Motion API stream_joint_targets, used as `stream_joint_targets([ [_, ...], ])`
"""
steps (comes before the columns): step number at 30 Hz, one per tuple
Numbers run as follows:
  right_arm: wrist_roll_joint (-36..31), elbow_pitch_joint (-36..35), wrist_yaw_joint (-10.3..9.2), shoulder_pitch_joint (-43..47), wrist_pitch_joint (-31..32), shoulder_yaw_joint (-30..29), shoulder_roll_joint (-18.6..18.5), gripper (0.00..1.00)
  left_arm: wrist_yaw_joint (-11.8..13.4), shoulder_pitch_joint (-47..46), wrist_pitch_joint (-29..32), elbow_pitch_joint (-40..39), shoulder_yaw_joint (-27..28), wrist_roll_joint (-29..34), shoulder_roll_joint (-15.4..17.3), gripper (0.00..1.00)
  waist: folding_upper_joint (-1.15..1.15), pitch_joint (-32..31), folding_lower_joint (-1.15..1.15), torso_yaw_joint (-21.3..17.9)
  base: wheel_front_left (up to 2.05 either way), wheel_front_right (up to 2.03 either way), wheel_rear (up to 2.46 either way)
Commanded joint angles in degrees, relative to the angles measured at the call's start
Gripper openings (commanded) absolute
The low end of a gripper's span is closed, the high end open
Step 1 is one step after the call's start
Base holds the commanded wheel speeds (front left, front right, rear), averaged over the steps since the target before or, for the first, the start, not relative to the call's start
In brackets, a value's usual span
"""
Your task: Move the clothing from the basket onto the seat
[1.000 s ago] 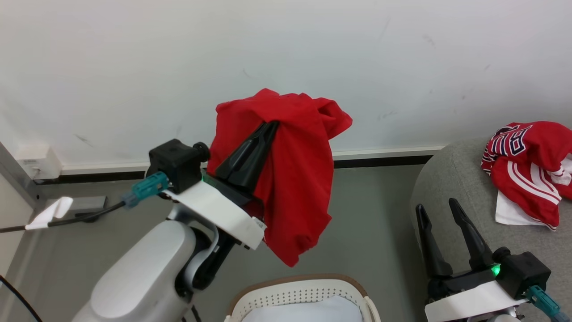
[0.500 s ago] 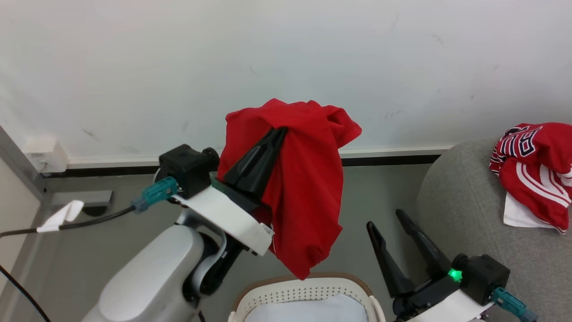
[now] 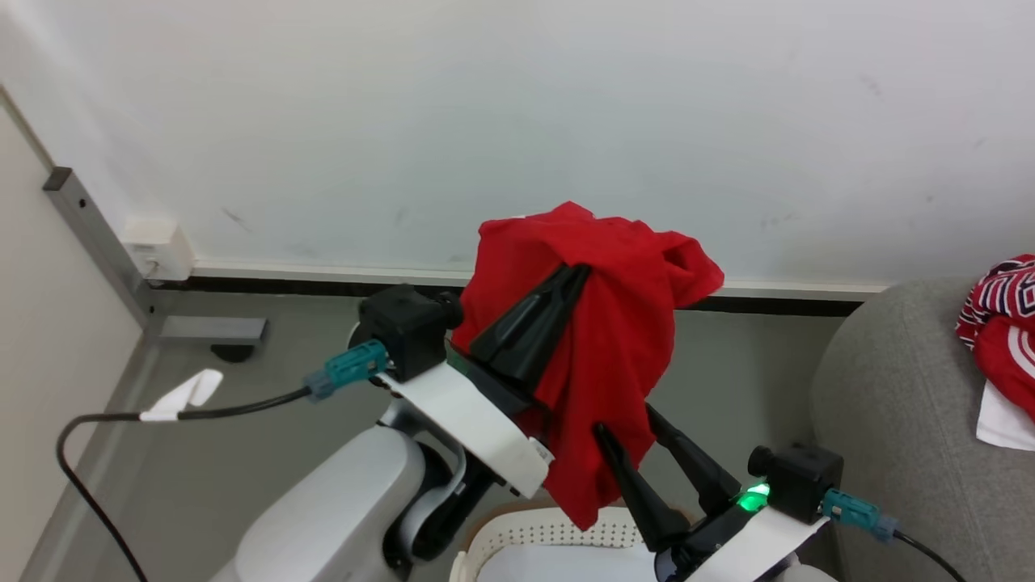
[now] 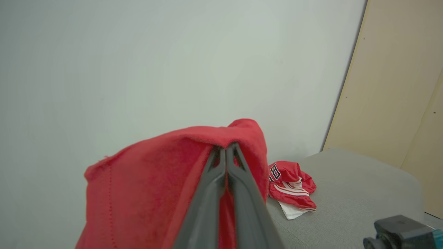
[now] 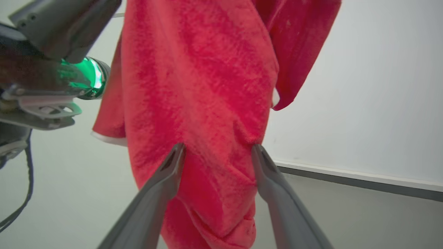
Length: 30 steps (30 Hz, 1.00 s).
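Sitting nearest, at the bottom edge of the head view, the white basket with its rows of small holes and brown rim holds a pale cloth. Just above it and a little to the right, the right pincer points up and to the left with its two dark fingers spread wide. The lower hanging part of a red garment lies between them, and in the right wrist view both fingertips touch the cloth without squeezing it. Farther and to the left, the left pincer is raised well above the basket. Its fingers are pressed together and pinch the top of that garment, which drapes down over them and ends just over the basket's rim. A black cable with a white tag trails over the grey floor at the left. To the right, the large grey seat carries a second red garment with white stripes and dark lettering, crumpled on top of the cushion, well apart from both pincers. Beyond everything stands the pale wall, with a dark skirting strip along its foot.
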Motion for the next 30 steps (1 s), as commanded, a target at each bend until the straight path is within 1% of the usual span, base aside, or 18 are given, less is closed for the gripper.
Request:
stream_joint_targets([
  [1, 2.76, 0.98, -0.13, -1.28, -0.05, 1.51, -0.70, 1.00, -0.31, 0.54, 0.11, -0.18, -0.30, -0.73, -0.42, 0.00, 0.00, -0.42, 0.00, 1.54, 0.00, 0.00, 0.00],
  [5, 9.60, 1.85, -0.13, -4.06, -0.07, 5.40, -2.63, 1.00, -1.09, 0.66, 0.89, -0.37, -1.75, -1.15, -1.31, 0.00, 0.00, -0.82, 0.00, 3.86, 0.00, 0.00, 0.00],
  [8, 12.23, 3.28, -0.13, -6.47, -0.11, 7.97, -3.41, 1.00, -1.56, 1.13, 1.49, -0.44, -2.80, -1.44, -1.87, 0.00, 0.00, -1.15, 0.00, 5.26, 0.00, 0.00, 0.00],
  [14, 16.45, 7.35, -0.13, -10.98, -0.16, 12.80, -3.43, 1.00, -2.26, 1.72, 2.49, -0.31, -4.92, -1.57, -3.07, 0.00, 0.00, -1.89, 0.00, 7.83, 0.00, 0.00, 0.00],
  [18, 17.84, 8.73, -0.13, -13.59, -0.18, 14.85, -2.98, 1.00, -2.27, 1.83, 2.93, -0.27, -5.59, -1.53, -3.25, 0.00, 0.00, -2.25, 0.00, 9.09, 0.00, 0.00, 0.00],
  [23, 15.46, 9.09, -0.13, -15.09, -0.19, 14.62, -2.36, 1.00, -1.94, 2.09, 3.04, -0.47, -5.65, -1.76, -3.06, 0.00, 0.00, -2.29, 0.00, 10.00, 0.00, 0.00, 0.00],
  [25, 14.15, 8.63, -0.13, -15.31, -0.19, 14.00, -2.29, 0.35, -1.77, 2.27, 2.94, -0.35, -5.48, -1.95, -2.86, 0.00, 0.00, -2.23, 0.00, 10.17, 0.00, 0.00, 0.00],
  [26, 13.47, 8.32, -0.13, -15.29, -0.19, 13.41, -2.31, 0.00, -1.65, 2.31, 2.86, -0.23, -5.38, -2.08, -2.74, 0.00, 0.00, -2.17, 0.00, 10.21, 0.00, 0.00, 0.00],
  [30, 11.62, 7.53, -0.13, -14.05, -0.19, 12.51, -2.46, 0.00, -1.49, 2.51, 2.52, 0.37, -4.95, -2.27, -2.23, 0.00, 0.00, -1.96, 0.00, 10.06, 0.00, 0.00, 0.00],
])
